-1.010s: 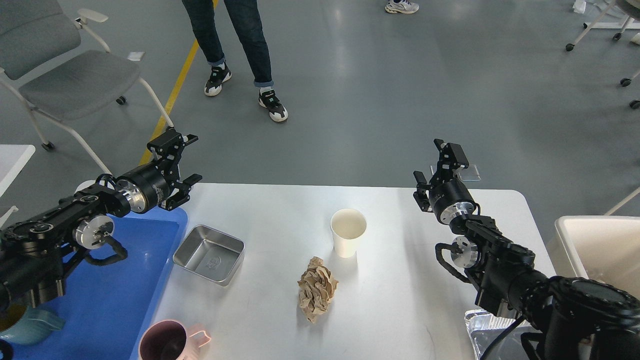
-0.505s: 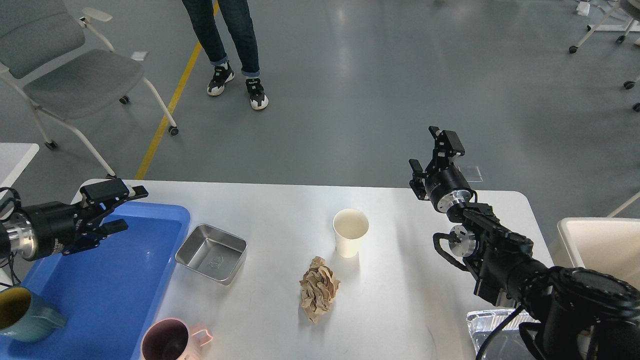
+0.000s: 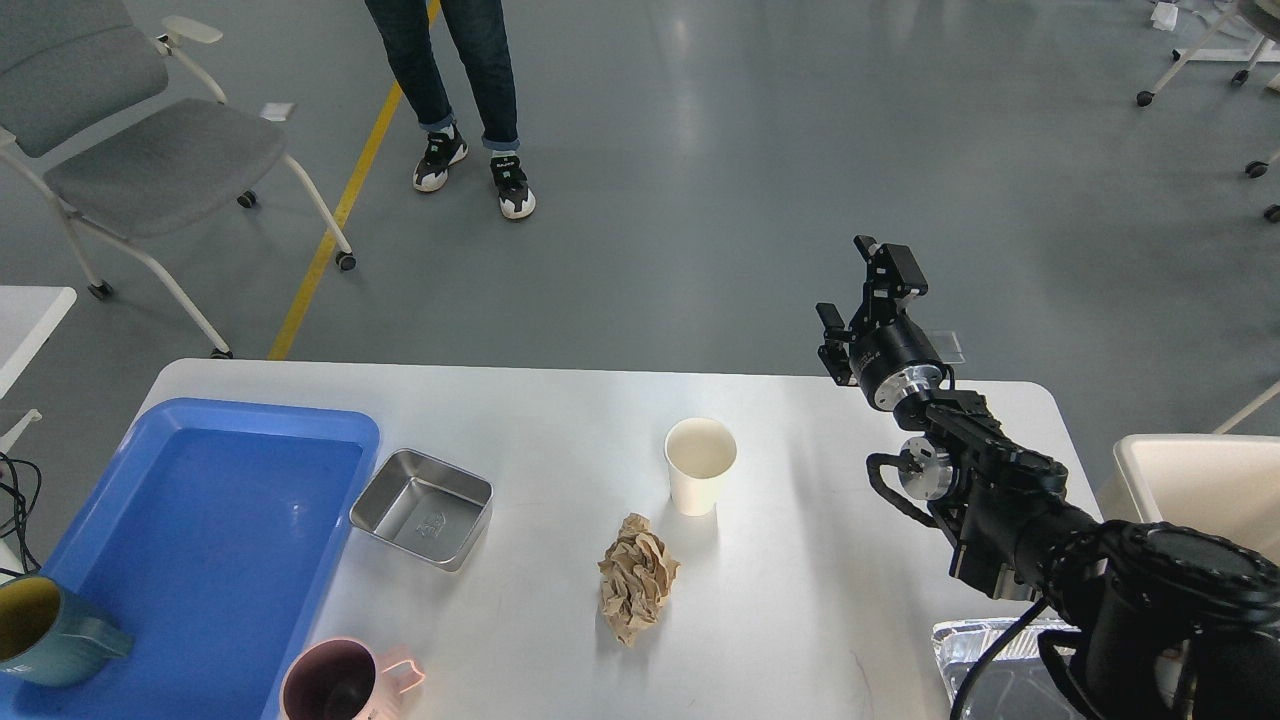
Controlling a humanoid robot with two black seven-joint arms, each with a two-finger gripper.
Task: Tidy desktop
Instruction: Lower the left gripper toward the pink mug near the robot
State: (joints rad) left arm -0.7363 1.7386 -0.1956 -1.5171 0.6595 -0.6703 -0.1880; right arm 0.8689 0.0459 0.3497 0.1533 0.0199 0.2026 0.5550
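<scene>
The surface [image 3: 800, 600] is a wide white top with rounded corners, smooth and faintly glossy, filling the lower part of the view. At its left lies a blue plastic tray [image 3: 200, 560] with a raised rim; a teal mug [image 3: 45, 635] with a yellowish inside sits at its near left corner. Just right of the tray rests a square steel pan [image 3: 422, 508], shiny, with an embossed mark on its floor too small to read. A pink mug [image 3: 345, 683] with a dark inside stands at the near edge. Near the middle stands a white paper cup [image 3: 700, 466], upright, and just in front of it lies a wad [image 3: 636, 578] of crumpled brown paper. Creased foil [image 3: 1000, 670] shows at the lower right, and a cream bin [image 3: 1200, 490] stands beyond the right edge.

The right hand [image 3: 865, 300], black and metal, hovers above the far right edge with its fingers spread and nothing between them. The left hand is out of view.
</scene>
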